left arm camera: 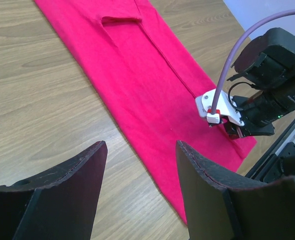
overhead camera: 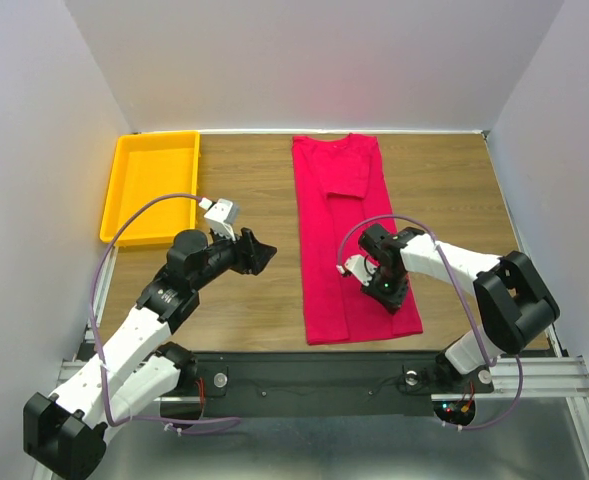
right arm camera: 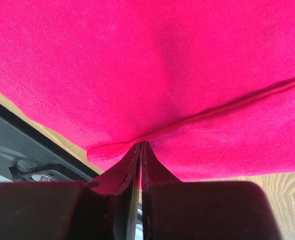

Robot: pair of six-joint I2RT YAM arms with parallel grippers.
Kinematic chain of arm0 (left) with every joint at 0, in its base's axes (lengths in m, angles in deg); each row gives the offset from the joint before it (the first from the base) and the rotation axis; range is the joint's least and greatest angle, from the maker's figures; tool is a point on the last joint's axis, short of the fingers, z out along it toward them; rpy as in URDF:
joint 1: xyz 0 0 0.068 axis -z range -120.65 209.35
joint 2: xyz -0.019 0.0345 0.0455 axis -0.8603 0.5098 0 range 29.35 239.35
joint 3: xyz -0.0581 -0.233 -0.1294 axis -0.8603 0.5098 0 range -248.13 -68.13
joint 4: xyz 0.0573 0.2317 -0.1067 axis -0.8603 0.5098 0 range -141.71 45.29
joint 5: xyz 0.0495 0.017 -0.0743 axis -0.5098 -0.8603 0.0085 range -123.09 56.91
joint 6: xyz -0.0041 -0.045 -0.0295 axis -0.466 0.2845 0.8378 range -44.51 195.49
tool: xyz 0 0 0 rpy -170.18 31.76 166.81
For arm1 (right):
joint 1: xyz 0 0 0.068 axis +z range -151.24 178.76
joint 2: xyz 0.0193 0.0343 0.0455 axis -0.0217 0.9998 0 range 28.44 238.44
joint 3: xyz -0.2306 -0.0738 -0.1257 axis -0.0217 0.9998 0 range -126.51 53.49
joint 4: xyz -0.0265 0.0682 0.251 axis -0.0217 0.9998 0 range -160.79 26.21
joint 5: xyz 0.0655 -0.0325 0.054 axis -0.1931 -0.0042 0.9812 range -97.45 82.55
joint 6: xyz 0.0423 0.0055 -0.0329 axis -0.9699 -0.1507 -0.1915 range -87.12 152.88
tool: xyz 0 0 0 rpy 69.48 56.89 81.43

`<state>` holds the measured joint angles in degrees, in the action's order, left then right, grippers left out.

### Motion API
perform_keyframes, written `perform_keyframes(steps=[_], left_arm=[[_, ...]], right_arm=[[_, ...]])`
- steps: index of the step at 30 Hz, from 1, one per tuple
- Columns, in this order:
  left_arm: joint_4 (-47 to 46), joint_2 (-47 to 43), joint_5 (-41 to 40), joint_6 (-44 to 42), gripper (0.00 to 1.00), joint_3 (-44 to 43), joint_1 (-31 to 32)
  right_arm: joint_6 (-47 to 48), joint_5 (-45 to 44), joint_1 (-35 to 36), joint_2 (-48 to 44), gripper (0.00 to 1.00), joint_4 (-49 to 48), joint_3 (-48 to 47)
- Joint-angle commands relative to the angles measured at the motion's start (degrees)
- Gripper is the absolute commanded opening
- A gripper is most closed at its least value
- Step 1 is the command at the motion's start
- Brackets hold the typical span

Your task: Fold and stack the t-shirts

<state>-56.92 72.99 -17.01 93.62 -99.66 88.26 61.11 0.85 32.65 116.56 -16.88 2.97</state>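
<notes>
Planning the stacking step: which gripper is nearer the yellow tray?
Left. The left gripper hovers just right of the tray; the right gripper pinches the t-shirt, farther right.

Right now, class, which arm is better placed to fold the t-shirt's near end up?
Right. The right gripper is shut on the t-shirt by its near hem; the left gripper hangs open over the table.

Top cam: high, behind me, looking down over the whole table (overhead camera: 454,200), near edge at the bottom of frame. Left wrist cam: looks out between my left fingers (left arm camera: 212,200), low slant across the wood, mid-range. It shares the red t-shirt (left arm camera: 137,85) and my right gripper (left arm camera: 232,131) with top. Right wrist cam: jammed right against that shirt, which fills the frame; probably facing down.
</notes>
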Motion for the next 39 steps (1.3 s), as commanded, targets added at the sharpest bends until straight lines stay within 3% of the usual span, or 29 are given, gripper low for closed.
perform_keyframes(steps=[1, 6, 13, 19, 25, 39], left_arm=[[-2.1, -1.2, 0.8, 0.1, 0.68, -0.4, 0.4], [-2.2, -1.1, 0.9, 0.1, 0.68, -0.4, 0.6], [-2.2, -0.9, 1.1, 0.1, 0.68, -0.3, 0.8], [-2.3, -0.7, 1.2, 0.0, 0.68, -0.2, 1.0], [-2.3, -0.3, 1.5, 0.1, 0.68, -0.4, 1.1], [-2.4, -0.8, 1.5, 0.0, 0.68, -0.3, 1.2]], right_arm=[[-0.5, 1.2, 0.6, -1.2, 0.08, 0.4, -1.5], [0.2, 4.9, 0.7, -2.3, 0.01, 2.8, -4.3], [0.7, 5.8, 0.7, -2.3, 0.02, 3.2, -4.7], [-0.8, 2.8, 0.7, -2.4, 0.31, 3.3, -3.0], [-2.6, -0.9, 0.7, -3.5, 0.47, 1.9, -1.3], [-3.7, -2.0, 1.4, -0.2, 0.37, 0.3, -1.6]])
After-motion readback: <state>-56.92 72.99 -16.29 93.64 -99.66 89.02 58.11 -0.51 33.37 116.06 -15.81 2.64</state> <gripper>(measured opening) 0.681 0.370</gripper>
